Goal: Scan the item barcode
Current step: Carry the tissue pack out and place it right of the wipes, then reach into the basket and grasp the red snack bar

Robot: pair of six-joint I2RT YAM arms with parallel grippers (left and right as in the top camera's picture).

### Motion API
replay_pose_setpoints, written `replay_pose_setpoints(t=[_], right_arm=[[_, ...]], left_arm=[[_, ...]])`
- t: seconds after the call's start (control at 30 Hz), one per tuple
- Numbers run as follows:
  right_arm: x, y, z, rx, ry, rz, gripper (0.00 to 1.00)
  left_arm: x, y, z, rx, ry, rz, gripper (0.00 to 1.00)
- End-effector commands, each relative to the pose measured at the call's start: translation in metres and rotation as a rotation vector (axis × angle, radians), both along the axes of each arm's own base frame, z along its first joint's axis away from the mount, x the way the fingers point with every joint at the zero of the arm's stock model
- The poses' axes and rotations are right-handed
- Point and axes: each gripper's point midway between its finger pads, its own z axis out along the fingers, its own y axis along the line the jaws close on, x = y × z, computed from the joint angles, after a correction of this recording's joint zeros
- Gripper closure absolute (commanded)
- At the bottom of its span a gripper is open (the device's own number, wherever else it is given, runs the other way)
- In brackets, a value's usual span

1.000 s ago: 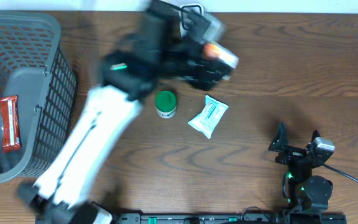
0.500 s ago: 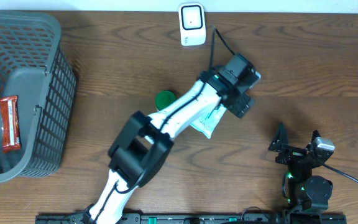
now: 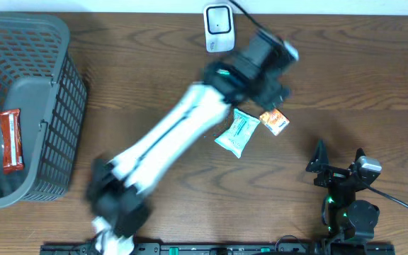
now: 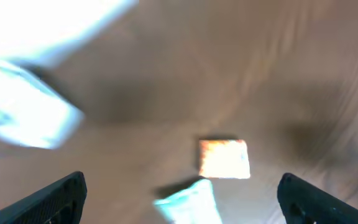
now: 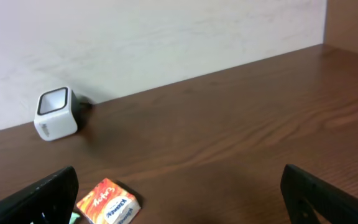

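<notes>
Left claw (image 4: 180,183): wide, nothing between its fingers; it hangs over the table (image 3: 374,78) at far centre, just near and right of the scanner.
Right claw (image 3: 340,157): wide and empty, at the near right, well apart from every item.
Box (image 3: 274,121): small and orange, lying on the table right of centre, free of both claws; blurred in the left wrist view, where it shows below the open fingers.
Pouch (image 3: 236,132): teal and white, just left of the box — whether they touch, cannot tell.
Scanner (image 3: 219,27): white cube at far centre, by the wall, far and left of the box.
Basket (image 3: 66,92): grey, at the left edge — a red bar (image 3: 10,139) lies inside.
Left arm (image 3: 168,142): blurred, stretched from near left to far centre.
</notes>
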Motion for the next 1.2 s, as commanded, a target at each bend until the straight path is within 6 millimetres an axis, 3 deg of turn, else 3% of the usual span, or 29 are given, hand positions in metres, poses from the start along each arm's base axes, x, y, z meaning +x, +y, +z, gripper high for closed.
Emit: replay_pose_setpoints(t=[0.0,0.13,0.2,0.3,0.37,0.43,0.53,0.87,1.0,1.17], right_arm=[[0.0,-0.002,-0.001,0.008,0.004,-0.011,0.01],[0.0,-0.002,-0.001,0.008,0.004,-0.011,0.01],[0.0,-0.002,-0.001,0.008,0.004,-0.011,0.01],[0.0,-0.002,-0.001,0.008,0.004,-0.011,0.01],[0.0,-0.002,-0.001,0.008,0.004,-0.011,0.01],[0.0,-0.002,-0.001,0.008,0.004,-0.011,0.01],[0.0,-0.002,-0.001,0.008,0.004,-0.012,0.01],[0.0,0.005,-0.001,0.008,0.004,0.018,0.01],[0.001,0.005,-0.001,0.008,0.004,0.019,0.01],[0.001,0.005,-0.001,0.008,0.004,0.019,0.01]], left_arm=[[-0.015,0.092,0.13,-0.007,-0.279,0.17,0.02],[-0.022,0.206,0.185,0.028,-0.401,0.534,0.02],[-0.027,0.262,0.2,-0.014,-0.409,0.722,0.02],[-0.04,0.342,0.203,-0.097,-0.36,1.0,0.02],[-0.053,0.392,0.192,-0.135,-0.295,1.182,0.02],[-0.063,0.427,0.174,-0.135,-0.216,1.279,0.02],[-0.072,0.466,0.141,-0.123,-0.1,1.37,0.02],[-0.098,0.553,0.017,0.115,0.11,1.541,0.02],[-0.109,0.589,-0.007,0.243,0.097,1.606,0.02],[-0.115,0.603,-0.039,0.295,0.18,1.596,0.02]])
